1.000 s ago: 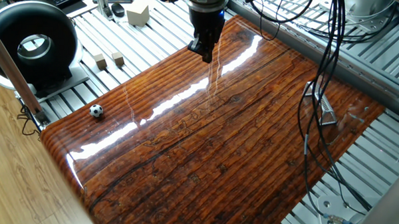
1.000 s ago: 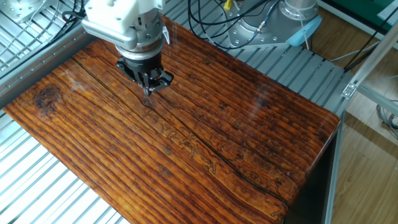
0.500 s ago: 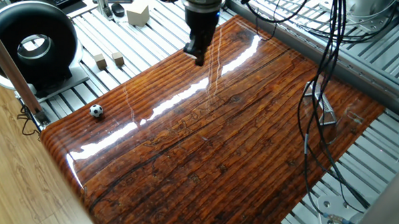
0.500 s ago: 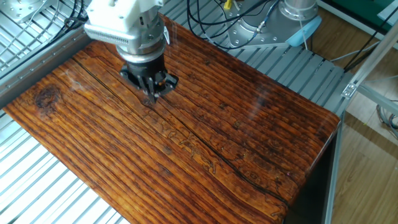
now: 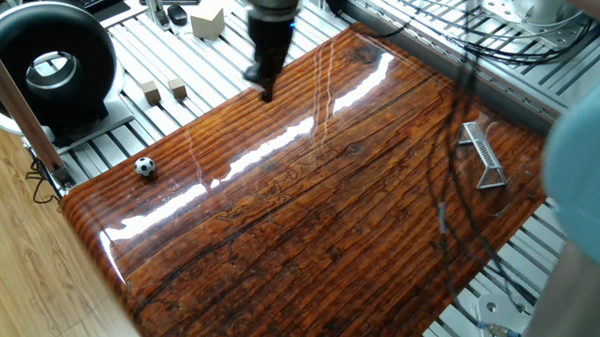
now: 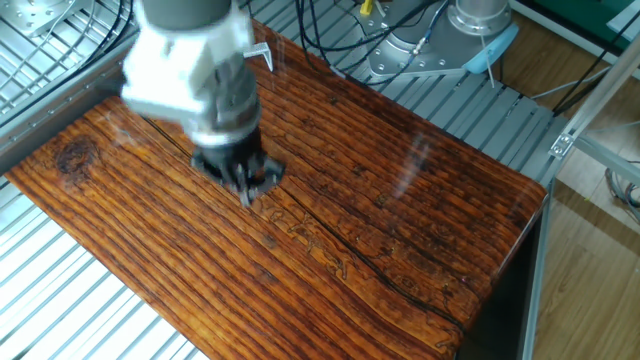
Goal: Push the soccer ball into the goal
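Note:
The soccer ball [image 5: 145,167] is tiny and black-and-white. It lies at the far-left edge of the glossy wooden board [image 5: 312,218]. The goal [image 5: 483,154], a small silver frame, stands at the board's right edge. It also shows in the other fixed view [image 6: 262,51], at the board's top corner. My gripper [image 5: 265,90] hangs over the board's upper-left edge, motion-blurred, fingers together and empty, well apart from ball and goal. It shows blurred in the other fixed view [image 6: 246,190]. The ball is out of view there.
A big black ring-shaped device [image 5: 51,67] stands at the back left. Two small tan cubes [image 5: 164,90] and a larger cube [image 5: 207,20] lie on the metal slats. Cables [image 5: 458,113] hang over the board's right side. A blurred grey-blue arm part [image 5: 581,179] fills the right edge.
My gripper has moved left along the board's upper edge, toward the ball's side. The arm's body has swung into view at the right. Ball and goal have not moved.

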Motion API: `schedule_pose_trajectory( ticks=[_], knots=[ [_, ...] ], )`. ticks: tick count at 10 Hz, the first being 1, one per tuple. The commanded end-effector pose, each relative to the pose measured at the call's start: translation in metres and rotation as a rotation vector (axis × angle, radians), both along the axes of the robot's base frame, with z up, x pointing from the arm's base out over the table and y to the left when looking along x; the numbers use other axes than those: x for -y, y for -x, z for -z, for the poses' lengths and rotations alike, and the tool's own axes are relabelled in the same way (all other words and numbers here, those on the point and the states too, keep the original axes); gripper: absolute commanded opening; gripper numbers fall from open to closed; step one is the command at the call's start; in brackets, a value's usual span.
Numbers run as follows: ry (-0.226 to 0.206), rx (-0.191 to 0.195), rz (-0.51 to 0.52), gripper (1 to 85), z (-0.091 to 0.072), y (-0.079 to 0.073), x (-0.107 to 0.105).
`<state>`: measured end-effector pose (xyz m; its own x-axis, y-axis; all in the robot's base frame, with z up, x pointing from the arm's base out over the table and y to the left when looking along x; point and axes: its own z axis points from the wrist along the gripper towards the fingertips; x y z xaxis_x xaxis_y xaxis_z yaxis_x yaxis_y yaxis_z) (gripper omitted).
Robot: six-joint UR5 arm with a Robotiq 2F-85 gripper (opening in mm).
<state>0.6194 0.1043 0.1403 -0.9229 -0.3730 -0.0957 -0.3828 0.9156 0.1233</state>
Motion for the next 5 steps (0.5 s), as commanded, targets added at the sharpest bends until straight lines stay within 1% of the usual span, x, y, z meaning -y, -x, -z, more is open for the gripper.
schedule_pose_trajectory(
  ticks=[1, 2, 3, 4, 5],
  knots=[
    [-0.057, 0.043, -0.01, 1.0, 0.02, -0.038, -0.051],
    [-0.055, 0.054, 0.018, 1.0, 0.022, -0.052, -0.064],
    [-0.044, 0.055, 0.038, 1.0, 0.022, -0.062, -0.071],
    [-0.054, 0.045, 0.024, 1.0, 0.022, -0.059, -0.074],
    [-0.043, 0.023, -0.015, 1.0, 0.023, -0.051, -0.072]
  ],
)
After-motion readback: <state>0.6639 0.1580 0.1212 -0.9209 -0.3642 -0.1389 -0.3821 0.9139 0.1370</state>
